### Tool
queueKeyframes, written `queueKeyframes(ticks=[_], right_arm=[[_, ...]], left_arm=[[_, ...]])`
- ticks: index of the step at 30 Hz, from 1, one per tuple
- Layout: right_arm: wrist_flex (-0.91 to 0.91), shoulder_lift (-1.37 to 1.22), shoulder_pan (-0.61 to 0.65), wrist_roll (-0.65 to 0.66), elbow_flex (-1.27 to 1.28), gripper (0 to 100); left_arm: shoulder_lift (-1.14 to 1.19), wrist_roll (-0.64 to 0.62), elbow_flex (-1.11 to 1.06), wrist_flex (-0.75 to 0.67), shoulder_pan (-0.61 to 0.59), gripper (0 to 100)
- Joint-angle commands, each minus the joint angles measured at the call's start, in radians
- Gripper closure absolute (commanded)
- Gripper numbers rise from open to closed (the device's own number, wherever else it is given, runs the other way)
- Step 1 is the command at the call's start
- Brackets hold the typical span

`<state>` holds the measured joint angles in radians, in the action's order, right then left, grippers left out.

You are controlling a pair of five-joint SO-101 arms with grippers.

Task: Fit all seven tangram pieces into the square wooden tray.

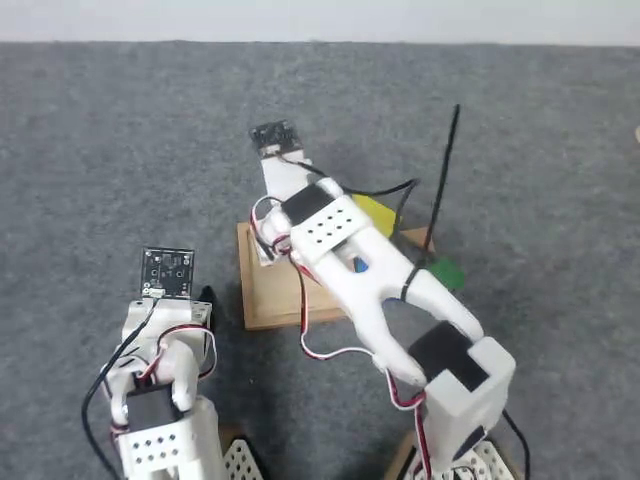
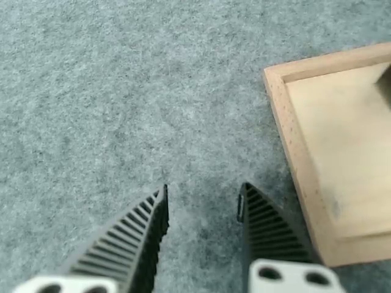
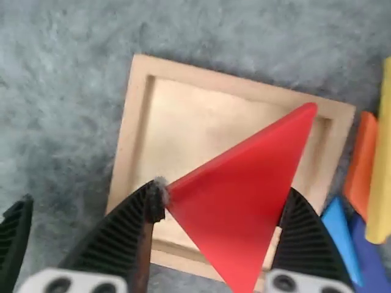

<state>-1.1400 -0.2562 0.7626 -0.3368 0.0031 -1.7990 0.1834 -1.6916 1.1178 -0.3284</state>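
Observation:
My right gripper (image 3: 226, 201) is shut on a red triangle (image 3: 244, 189) and holds it above the square wooden tray (image 3: 131, 134), whose floor looks bare. The triangle's point reaches toward the tray's far corner. In the high view the right arm (image 1: 340, 240) lies across the tray (image 1: 265, 305) and hides most of it. My left gripper (image 2: 201, 204) stands open over the grey carpet just beside the tray's (image 2: 293, 152) outer edge, with nothing between its fingers; the high view shows it (image 1: 205, 298) left of the tray.
Outside the tray's right side lie loose pieces: an orange one (image 3: 360, 159), a yellow one (image 3: 382, 159), a light blue one (image 3: 342, 235) and a darker blue one (image 3: 369, 256). The high view shows the yellow piece (image 1: 375, 213) and a green piece (image 1: 447, 272). Open carpet surrounds everything.

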Motion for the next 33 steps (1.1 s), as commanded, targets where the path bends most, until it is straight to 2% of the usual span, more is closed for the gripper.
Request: queueKeyframes(ticks=[1,6,18,25,33], right_arm=[[0.012,0.010,0.004,0.155,-0.046,81.1],[0.013,-0.001,-0.016,0.488,-0.044,80.9],[0.030,-0.001,-0.005,1.069,-0.043,80.7],[0.045,-0.001,0.007,1.293,-0.041,80.7],[0.053,-0.068,0.013,1.476,-0.048,80.7]], left_arm=[[-0.012,-0.009,0.008,-0.023,0.002,81],[-0.012,-0.009,0.008,-0.023,0.002,81],[-0.012,-0.009,0.008,-0.023,0.002,81],[-0.012,-0.009,0.008,-0.023,0.002,81],[-0.012,-0.009,0.008,-0.023,0.002,81]])
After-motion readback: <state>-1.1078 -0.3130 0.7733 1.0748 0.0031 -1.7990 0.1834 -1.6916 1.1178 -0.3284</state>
